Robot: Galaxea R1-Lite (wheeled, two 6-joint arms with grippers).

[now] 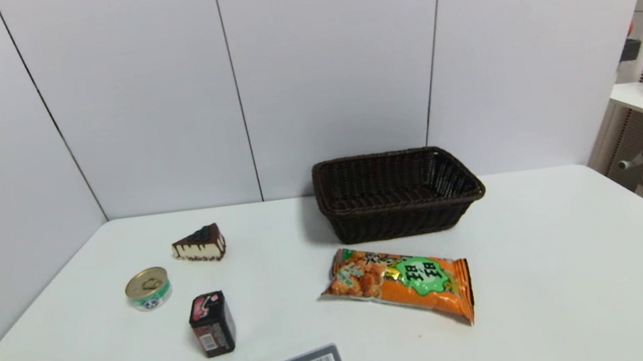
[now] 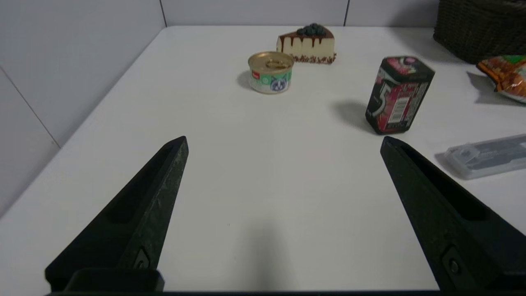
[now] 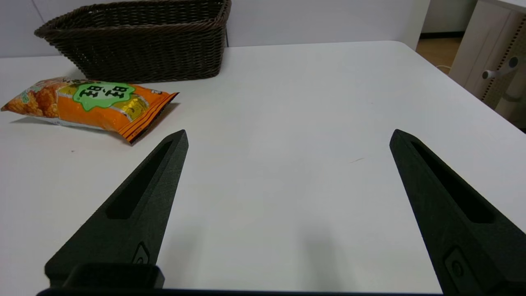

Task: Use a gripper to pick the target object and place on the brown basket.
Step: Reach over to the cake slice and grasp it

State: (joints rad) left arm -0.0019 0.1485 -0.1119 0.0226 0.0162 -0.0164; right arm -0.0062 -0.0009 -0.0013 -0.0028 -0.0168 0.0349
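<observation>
Six items on white table (image 1: 554,274); grey panel walls (image 1: 332,69) behind.

Left gripper (image 2: 283,142), a black claw with 2 pointed, tapering fingers: fingers spread wide, nothing between the tips, held low. Right gripper (image 3: 287,135), of identical black 2-fingered form: likewise spread wide, holding nothing.

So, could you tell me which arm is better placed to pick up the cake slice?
The left. The cake slice lies on the table's left side, ahead of the open left claw. The open right claw faces the basket and snack bag instead.
</observation>
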